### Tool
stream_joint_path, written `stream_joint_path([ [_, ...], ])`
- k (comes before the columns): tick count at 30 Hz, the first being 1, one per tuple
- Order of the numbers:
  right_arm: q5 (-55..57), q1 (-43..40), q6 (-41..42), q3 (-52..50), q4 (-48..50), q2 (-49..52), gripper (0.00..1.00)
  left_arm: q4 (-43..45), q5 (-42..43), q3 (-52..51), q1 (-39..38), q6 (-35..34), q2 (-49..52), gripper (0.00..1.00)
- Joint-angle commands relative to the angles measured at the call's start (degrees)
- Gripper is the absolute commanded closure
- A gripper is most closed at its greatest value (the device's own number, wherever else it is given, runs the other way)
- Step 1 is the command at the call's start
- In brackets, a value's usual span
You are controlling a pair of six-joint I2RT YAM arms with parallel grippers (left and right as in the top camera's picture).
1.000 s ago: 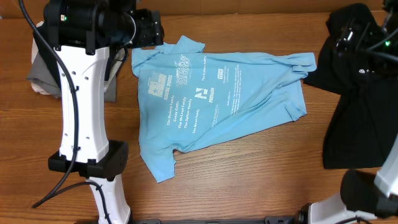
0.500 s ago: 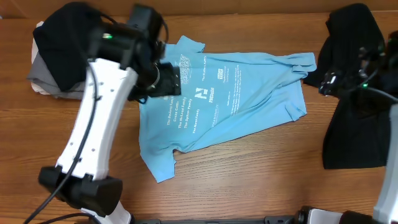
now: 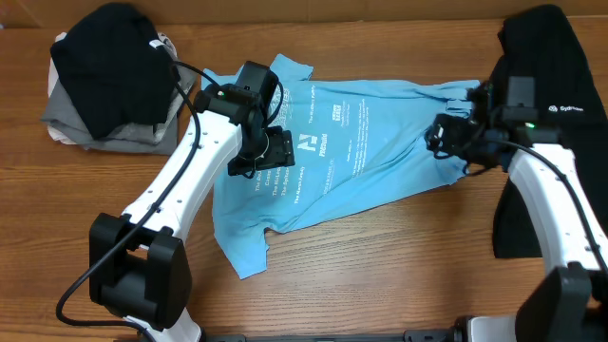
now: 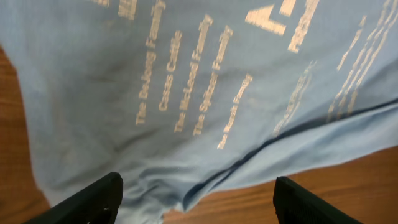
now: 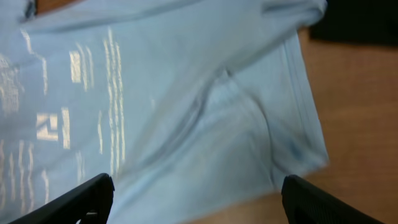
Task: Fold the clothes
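Note:
A light-blue T-shirt (image 3: 370,152) with white printed text lies spread and wrinkled on the wooden table. It fills the left wrist view (image 4: 205,81) and the right wrist view (image 5: 186,106). My left gripper (image 3: 271,152) hovers over the shirt's left part, open and empty (image 4: 196,199). My right gripper (image 3: 442,135) hovers over the shirt's right end, open and empty (image 5: 196,202). A larger black garment (image 3: 556,142) with a small white logo lies at the right edge, partly under my right arm.
A folded pile, a black garment (image 3: 104,62) on a grey one (image 3: 95,133), sits at the back left. Bare wooden table (image 3: 380,266) runs along the front.
Both arms have swung inward over the blue shirt: the left arm from the pile at the back left, the right arm from the black garment. The shirt has not moved.

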Motion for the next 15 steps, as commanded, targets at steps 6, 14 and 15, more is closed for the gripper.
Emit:
stream_joint_path([
  [6,7.30,1.64,0.74,-0.26,11.43,9.97,0.30,4.31,-1.42,-1.03,-0.11,-1.20,-0.04,0.17],
  [14,7.67,1.64,0.48,-0.26,19.06,16.09,0.38,5.20,-3.21,-1.03,-0.04,-1.05,-0.02,0.16],
  [15,7.69,1.64,0.48,-0.26,19.45,16.55,0.39,5.20,-3.21,-1.03,-0.04,-1.05,-0.02,0.16],
])
